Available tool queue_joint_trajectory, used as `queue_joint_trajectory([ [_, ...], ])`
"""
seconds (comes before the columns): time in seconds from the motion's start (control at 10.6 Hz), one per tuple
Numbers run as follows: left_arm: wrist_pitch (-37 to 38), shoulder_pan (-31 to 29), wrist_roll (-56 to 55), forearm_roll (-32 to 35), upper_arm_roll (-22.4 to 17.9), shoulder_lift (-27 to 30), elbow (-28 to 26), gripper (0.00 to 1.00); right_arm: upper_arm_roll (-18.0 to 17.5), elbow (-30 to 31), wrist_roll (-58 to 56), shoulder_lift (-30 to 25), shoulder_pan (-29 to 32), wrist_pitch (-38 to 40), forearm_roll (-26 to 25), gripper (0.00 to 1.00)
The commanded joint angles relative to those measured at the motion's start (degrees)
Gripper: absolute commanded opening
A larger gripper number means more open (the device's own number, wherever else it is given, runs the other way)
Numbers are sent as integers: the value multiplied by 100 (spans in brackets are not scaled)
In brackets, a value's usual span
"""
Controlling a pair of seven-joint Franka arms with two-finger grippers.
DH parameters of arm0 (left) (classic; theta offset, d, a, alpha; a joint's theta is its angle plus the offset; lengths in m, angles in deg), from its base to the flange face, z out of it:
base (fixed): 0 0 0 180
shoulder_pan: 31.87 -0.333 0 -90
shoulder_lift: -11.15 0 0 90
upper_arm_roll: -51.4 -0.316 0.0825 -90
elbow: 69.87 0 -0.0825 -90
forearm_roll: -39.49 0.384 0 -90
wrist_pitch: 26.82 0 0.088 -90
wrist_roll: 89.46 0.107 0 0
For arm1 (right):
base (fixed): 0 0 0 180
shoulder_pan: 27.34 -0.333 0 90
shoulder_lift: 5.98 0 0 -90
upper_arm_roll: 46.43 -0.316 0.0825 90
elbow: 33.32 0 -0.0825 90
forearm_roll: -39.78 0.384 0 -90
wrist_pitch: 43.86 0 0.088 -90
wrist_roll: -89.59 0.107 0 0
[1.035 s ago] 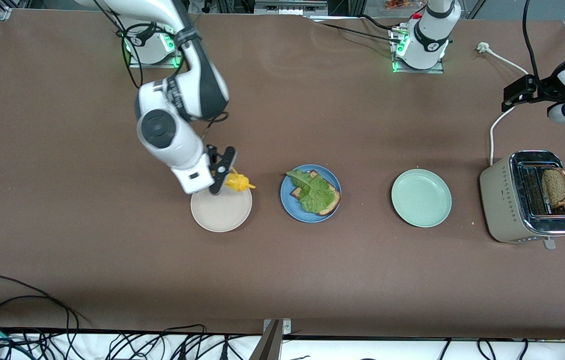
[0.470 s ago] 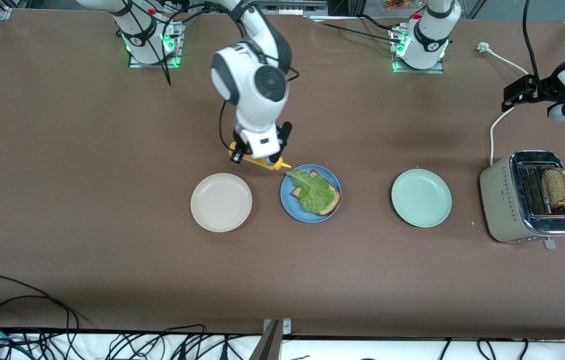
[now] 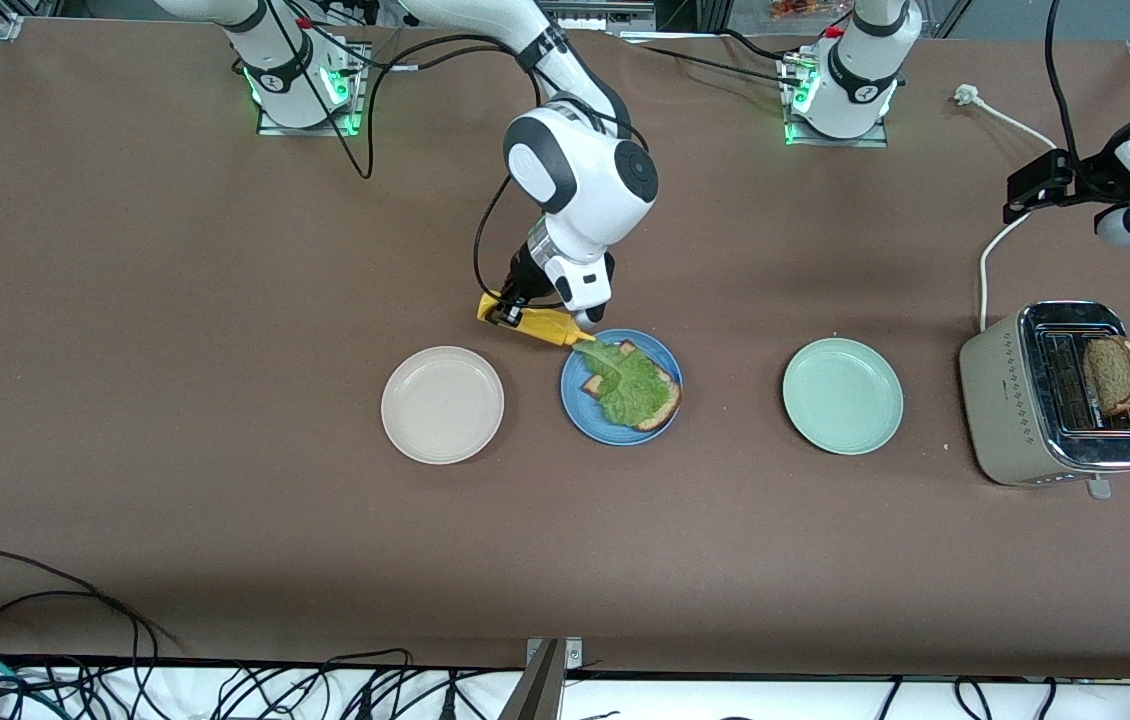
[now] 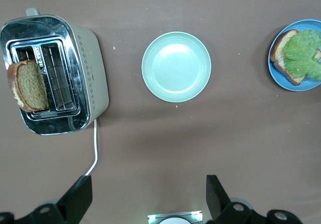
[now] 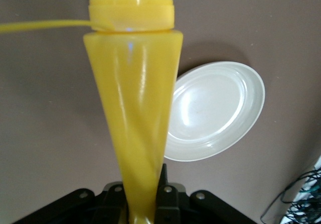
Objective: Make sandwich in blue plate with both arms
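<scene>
The blue plate (image 3: 573, 412) sits mid-table with one brown bread slice (image 3: 663, 412) on it, and a ruffled lettuce leaf (image 3: 630, 388) lies on that slice. My right gripper (image 3: 510, 308) is shut on a yellow squeeze bottle (image 3: 547, 326). The bottle is tilted, and its nozzle is over the plate's rim at the lettuce's edge. A second bread slice (image 3: 1113, 375) stands in the toaster (image 3: 1010, 400). My left gripper (image 4: 149, 184) hangs open and empty, waiting above the table by the toaster's cord. The left wrist view also shows the blue plate (image 4: 275, 73) and the toaster slice (image 4: 27, 86).
A beige-white plate (image 3: 442, 404) lies beside the blue plate toward the right arm's end. A pale mint plate (image 3: 842, 396) lies between the blue plate and the toaster. The toaster's white cord (image 3: 987, 265) runs toward the bases. Black cables line the near edge.
My right arm has swung the yellow bottle from over the beige-white plate across to the blue plate's rim, turning it so the nozzle points at the lettuce. The left arm stayed still.
</scene>
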Motion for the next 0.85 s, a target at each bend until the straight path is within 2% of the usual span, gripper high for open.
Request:
queue_joint_trajectory([
  [0.0, 122, 14, 7, 101, -1, -47, 151, 100, 132, -290, 10, 368, 3, 34, -435, 0],
  [0.75, 122, 14, 34, 101, -1, -47, 142, 100, 132, -282, -16, 500, 38, -107, -541, 2],
])
